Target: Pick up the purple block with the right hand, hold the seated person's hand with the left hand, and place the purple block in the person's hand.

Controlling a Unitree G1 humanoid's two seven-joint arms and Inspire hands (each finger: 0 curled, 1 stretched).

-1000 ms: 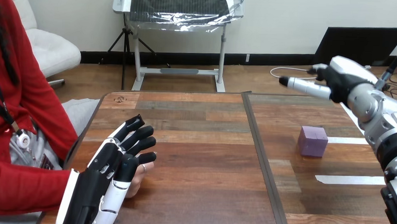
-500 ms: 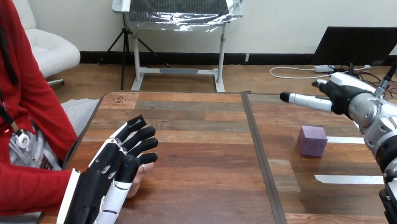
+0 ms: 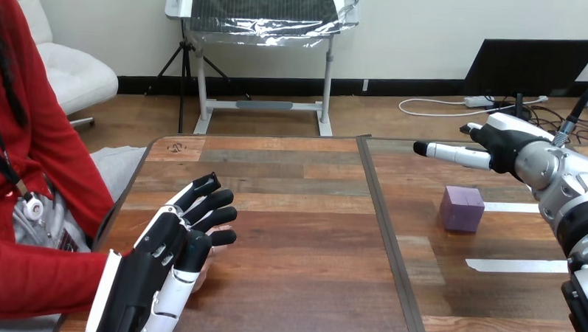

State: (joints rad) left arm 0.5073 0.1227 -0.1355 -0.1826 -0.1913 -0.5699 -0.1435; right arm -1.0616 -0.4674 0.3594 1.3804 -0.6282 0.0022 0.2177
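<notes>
Sitting on the table's [image 3: 309, 285] right half, purple block [image 3: 463, 208] is untouched. Right hand [image 3: 502, 144] hovers just beyond it, fingers straight, holding nothing. Left hand [image 3: 162, 254] lies over the person's hand [image 3: 208, 260] near the left edge, fingers spread, nearly straight.

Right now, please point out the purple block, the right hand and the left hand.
purple block [image 3: 463, 209], head view, on its front face.
right hand [image 3: 502, 140], head view, on its black middle.
left hand [image 3: 153, 264], head view, on its back.
</notes>
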